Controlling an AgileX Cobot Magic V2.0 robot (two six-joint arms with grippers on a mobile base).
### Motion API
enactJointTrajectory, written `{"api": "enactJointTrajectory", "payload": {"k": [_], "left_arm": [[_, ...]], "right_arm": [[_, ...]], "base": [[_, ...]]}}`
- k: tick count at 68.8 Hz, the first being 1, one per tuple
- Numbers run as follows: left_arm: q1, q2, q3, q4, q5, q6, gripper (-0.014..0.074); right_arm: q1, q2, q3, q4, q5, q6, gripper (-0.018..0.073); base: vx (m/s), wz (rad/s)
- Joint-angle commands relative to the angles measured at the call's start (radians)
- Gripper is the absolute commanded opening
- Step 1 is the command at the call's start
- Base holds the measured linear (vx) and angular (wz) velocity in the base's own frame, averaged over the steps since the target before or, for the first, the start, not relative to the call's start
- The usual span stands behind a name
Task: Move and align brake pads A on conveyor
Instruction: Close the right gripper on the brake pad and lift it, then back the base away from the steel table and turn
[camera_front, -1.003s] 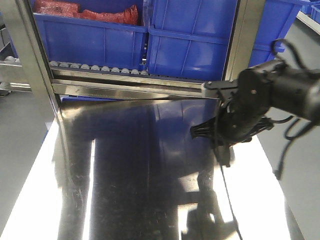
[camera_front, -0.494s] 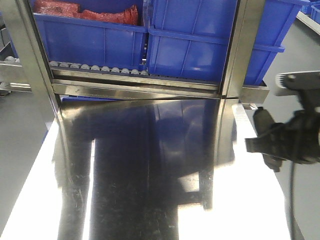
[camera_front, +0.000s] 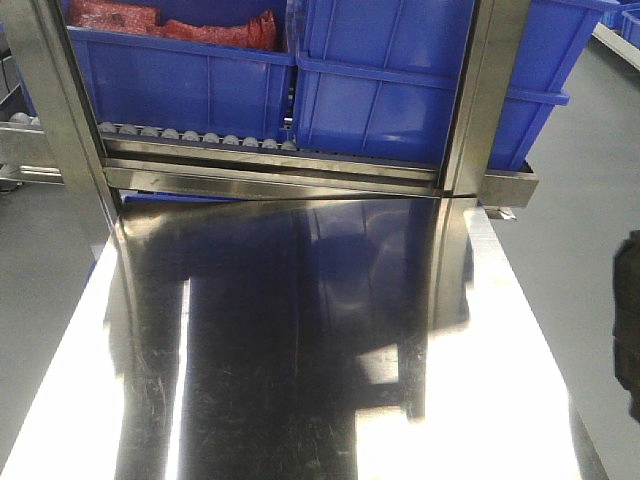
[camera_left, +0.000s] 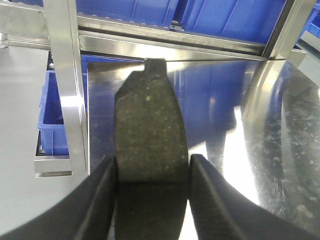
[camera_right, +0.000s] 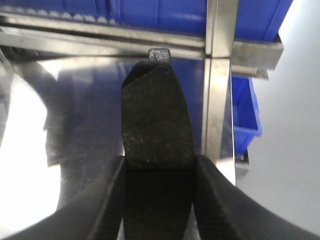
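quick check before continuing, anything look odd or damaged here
Nothing stands out. The left pincer holds the left brake pad straight, the right pincer holds the right brake pad straight; both look whole. The steel tabletop shows no spill.

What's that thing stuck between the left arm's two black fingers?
A brake pad: dark, speckled, slightly curved, clamped between the fingers of the left gripper, with the steel tabletop behind it. The left wrist view shows it.
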Motion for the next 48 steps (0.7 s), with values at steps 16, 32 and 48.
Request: {"api": "enactJointTrajectory", "payload": {"k": [16,32,48], "left_arm": [[-0.004,0.012,-0.026,0.019,-0.087,0.0,-0.0006],[-0.004,0.012,-0.026,0.019,-0.087,0.0,-0.0006],[-0.004,0.012,-0.026,0.019,-0.087,0.0,-0.0006]], "right_arm": [[-0.007,-0.227,0.124,-0.027,-0.222,-0.032,-0.0007],[-0.007,-0.241,0.132,-0.027,-0.248,-0.032,-0.0007],[-0.007,-0.241,0.132,-0.027,-0.239,-0.032,-0.0007]], "base": [[0.0,0.0],[0.0,0.0],[0.0,0.0]]}}
